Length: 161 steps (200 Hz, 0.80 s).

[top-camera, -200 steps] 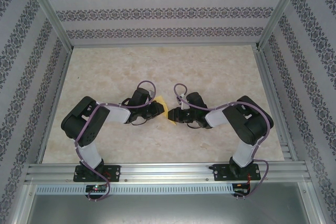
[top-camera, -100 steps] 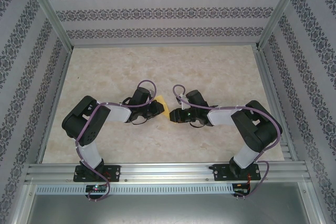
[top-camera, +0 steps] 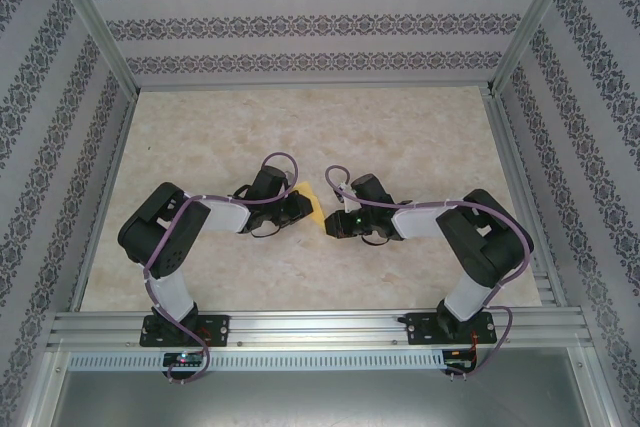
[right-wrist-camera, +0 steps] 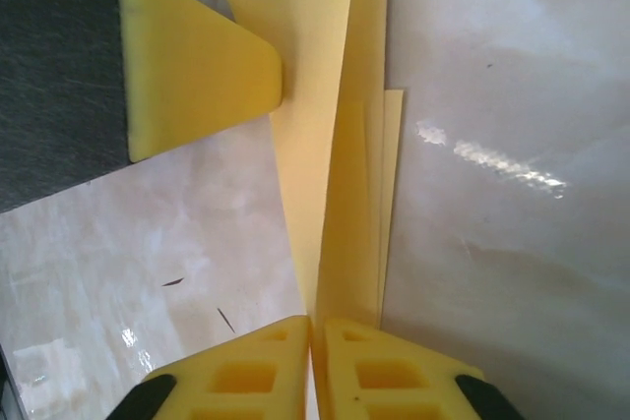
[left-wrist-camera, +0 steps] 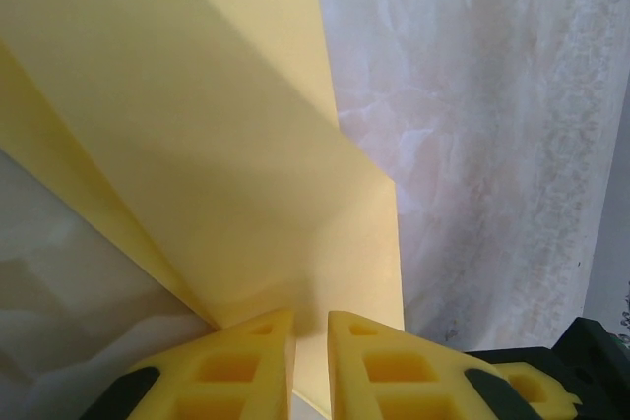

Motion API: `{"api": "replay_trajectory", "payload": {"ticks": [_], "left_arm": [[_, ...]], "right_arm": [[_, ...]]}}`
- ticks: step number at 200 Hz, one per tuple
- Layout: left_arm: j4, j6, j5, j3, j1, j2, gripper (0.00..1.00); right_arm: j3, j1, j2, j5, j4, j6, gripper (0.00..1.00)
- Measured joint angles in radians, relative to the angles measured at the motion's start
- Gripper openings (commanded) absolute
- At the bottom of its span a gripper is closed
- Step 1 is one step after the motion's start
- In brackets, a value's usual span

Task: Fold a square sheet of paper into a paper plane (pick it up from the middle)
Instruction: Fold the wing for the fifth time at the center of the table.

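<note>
Top external: folded yellow paper (top-camera: 316, 205) runs steeply from upper left to lower right, left gripper (top-camera: 303, 210) part open over it and right gripper (top-camera: 328, 222) closing on its front end, neither nearer.

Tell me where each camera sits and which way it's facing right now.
Top external: above and behind the arms, looking down on the beige table; both arms show, left tool and right tool meeting at the folded yellow paper.
Left wrist: on that wrist, looking along its yellow fingers, part open over the paper, toward the tabletop.
Right wrist: same on the right, fingers closing on the paper; the left tool's finger shows upper left.
Shared: both wrist views show the same paper from opposite sides.
</note>
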Motion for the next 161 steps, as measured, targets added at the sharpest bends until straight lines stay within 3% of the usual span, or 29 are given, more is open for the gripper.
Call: {"api": "replay_trajectory", "payload": {"ticks": [61,161], "left_arm": [[-0.004,0.022,0.008,0.006,0.000,-0.001,0.20],[0.015,0.045,0.033,0.005,-0.061,-0.024,0.19]], "right_arm": [[0.001,-0.012,0.011,-0.043,0.026,0.051,0.01],[-0.001,-0.048,0.051,-0.137,0.110,0.187,0.02]]}}
